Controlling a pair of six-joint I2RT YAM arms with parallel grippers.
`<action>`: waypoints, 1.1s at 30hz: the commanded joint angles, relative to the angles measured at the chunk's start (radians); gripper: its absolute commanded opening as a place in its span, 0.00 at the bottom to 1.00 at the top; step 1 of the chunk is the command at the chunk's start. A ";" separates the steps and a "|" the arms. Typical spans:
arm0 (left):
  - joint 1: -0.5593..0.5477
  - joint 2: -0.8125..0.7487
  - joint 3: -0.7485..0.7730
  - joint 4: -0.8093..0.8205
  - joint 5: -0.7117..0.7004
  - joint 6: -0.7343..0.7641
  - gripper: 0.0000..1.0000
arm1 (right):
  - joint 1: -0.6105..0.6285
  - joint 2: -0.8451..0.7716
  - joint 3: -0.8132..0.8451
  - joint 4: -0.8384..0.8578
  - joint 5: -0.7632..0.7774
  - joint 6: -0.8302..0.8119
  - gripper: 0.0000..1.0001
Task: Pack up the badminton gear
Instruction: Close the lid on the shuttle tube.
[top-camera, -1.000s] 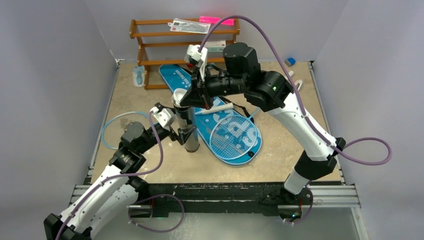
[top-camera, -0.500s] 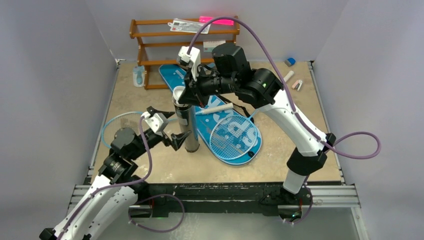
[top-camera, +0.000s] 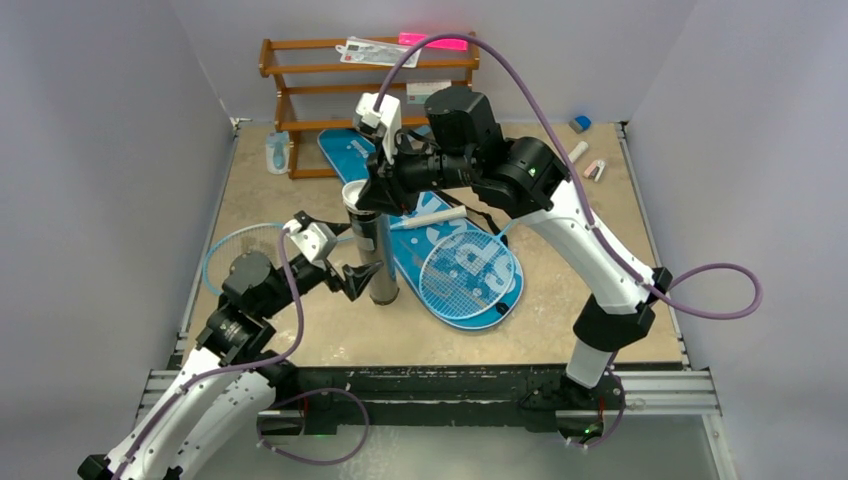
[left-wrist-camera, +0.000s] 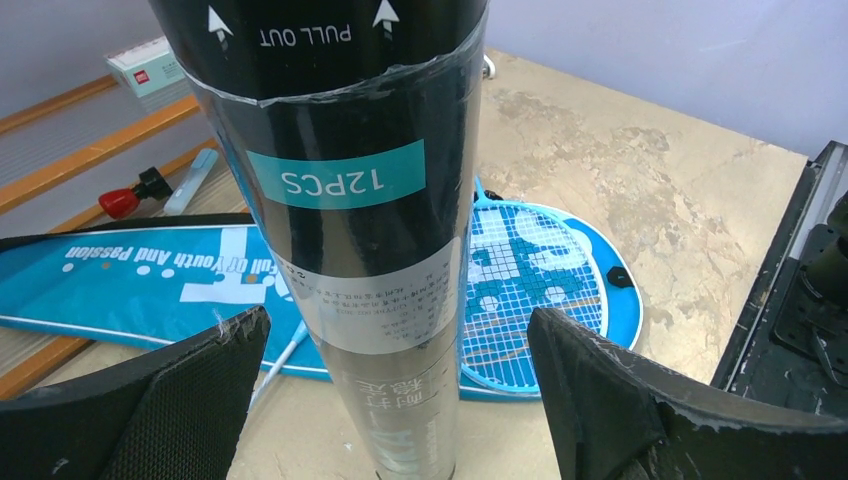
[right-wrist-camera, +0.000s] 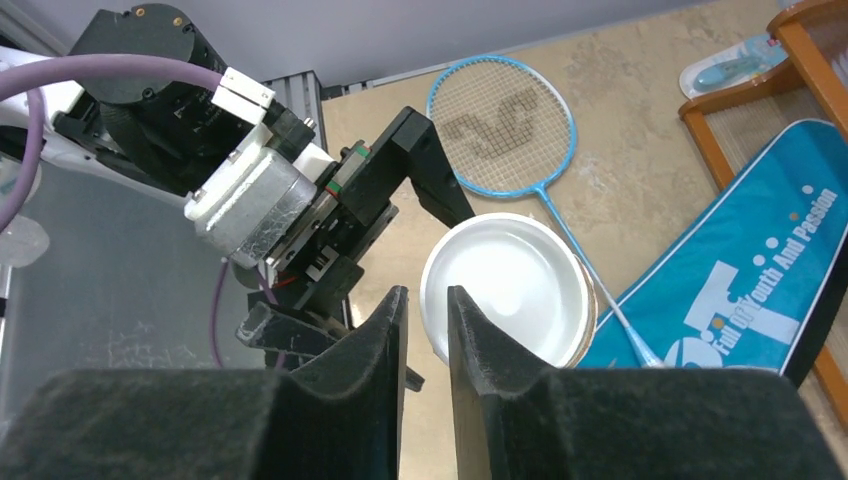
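Note:
The black tube (top-camera: 372, 255) stands upright mid-table, labelled 12PCS in the left wrist view (left-wrist-camera: 370, 200). Its white cap (top-camera: 352, 190) sits at the top. My left gripper (top-camera: 360, 278) is open, with a finger on either side of the tube's middle, not touching. My right gripper (top-camera: 365, 196) is nearly closed on the cap's rim (right-wrist-camera: 427, 295), one finger over the cap (right-wrist-camera: 505, 290). The blue bag (top-camera: 350, 150) lies behind the tube. One racket (top-camera: 465, 265) rests on it, the other (top-camera: 230, 250) on the table at left. No shuttlecocks show.
The wooden rack (top-camera: 370, 70) stands at the back wall with small items on it. A pale-blue bottle (top-camera: 277, 152) lies beside its left foot. Small objects (top-camera: 590, 162) sit at the back right corner.
My left gripper has drawn back a little to the left, jaws open. My right gripper has shifted left over the tube's top.

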 joint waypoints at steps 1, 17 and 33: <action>-0.002 0.008 0.046 0.013 -0.004 -0.028 1.00 | 0.008 -0.019 0.017 -0.006 0.013 -0.020 0.27; -0.002 -0.009 0.174 -0.163 -0.106 -0.127 1.00 | 0.008 -0.089 -0.050 0.095 0.050 0.000 0.42; -0.001 -0.067 0.381 -0.385 -0.404 -0.478 1.00 | 0.009 -0.177 -0.235 0.314 0.184 0.078 0.77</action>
